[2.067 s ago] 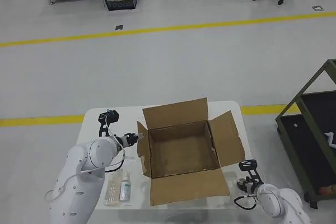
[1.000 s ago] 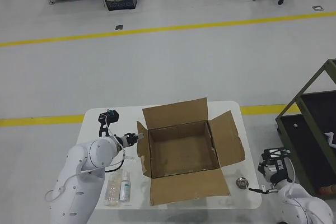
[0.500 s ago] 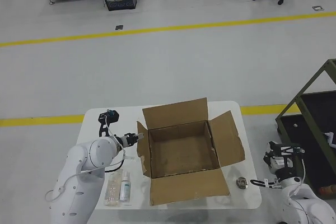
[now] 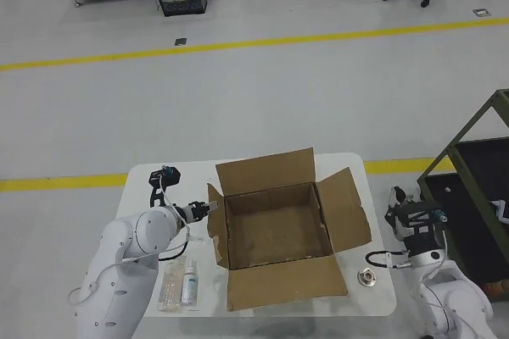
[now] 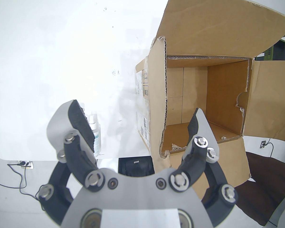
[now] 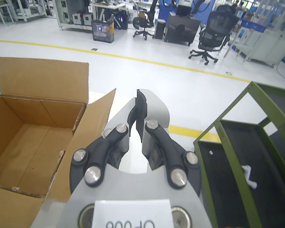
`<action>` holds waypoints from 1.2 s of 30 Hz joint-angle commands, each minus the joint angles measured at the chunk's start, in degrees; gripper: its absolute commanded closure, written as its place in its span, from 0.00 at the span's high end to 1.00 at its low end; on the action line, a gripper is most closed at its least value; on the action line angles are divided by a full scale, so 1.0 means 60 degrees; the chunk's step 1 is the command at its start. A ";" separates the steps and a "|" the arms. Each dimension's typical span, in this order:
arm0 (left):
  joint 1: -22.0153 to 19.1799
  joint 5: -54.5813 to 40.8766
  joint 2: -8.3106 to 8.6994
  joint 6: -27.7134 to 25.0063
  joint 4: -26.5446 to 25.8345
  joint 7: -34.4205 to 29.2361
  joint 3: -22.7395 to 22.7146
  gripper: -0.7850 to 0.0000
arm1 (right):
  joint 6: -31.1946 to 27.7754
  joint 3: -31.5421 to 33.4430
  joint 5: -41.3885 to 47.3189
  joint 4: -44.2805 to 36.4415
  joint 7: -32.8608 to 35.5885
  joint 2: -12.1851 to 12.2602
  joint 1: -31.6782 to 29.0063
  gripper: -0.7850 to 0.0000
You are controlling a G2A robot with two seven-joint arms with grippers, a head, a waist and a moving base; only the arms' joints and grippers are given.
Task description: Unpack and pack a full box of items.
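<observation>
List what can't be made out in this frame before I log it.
Small round metal item on the table, top view: too small to identify.
Two bottles, left wrist view: mostly hidden behind a finger of the left end effector.
White object on the green cart, right wrist view: too small to name.

White desk point(image 4: 195, 178) with rounded corners. At its middle, an open cardboard box point(image 4: 276, 227), standing upright with four flaps spread outward. Near the left front corner, a clear bottle point(image 4: 168, 286) and a white bottle point(image 4: 189, 282), lying side by side. Near the right front corner, a small round metal piece point(image 4: 367, 276), just beside the box's front flap.
</observation>
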 commanded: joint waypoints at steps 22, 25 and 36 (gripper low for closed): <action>0.0848 0.2438 0.0396 -0.1844 -0.1167 -0.1804 -0.0749 1.00 | 0.0022 -0.0381 -0.0341 0.0223 -0.0617 -0.0017 0.0331 0.00; 0.1283 0.2754 0.0462 -0.2260 -0.1124 -0.2162 -0.0872 1.00 | 0.0022 -0.0381 -0.0341 0.0223 -0.0617 -0.0017 0.0331 0.00; 0.2327 0.2278 0.0548 -0.2359 -0.0333 -0.2748 -0.1297 1.00 | 0.0022 -0.0381 -0.0341 0.0223 -0.0617 -0.0017 0.0331 0.00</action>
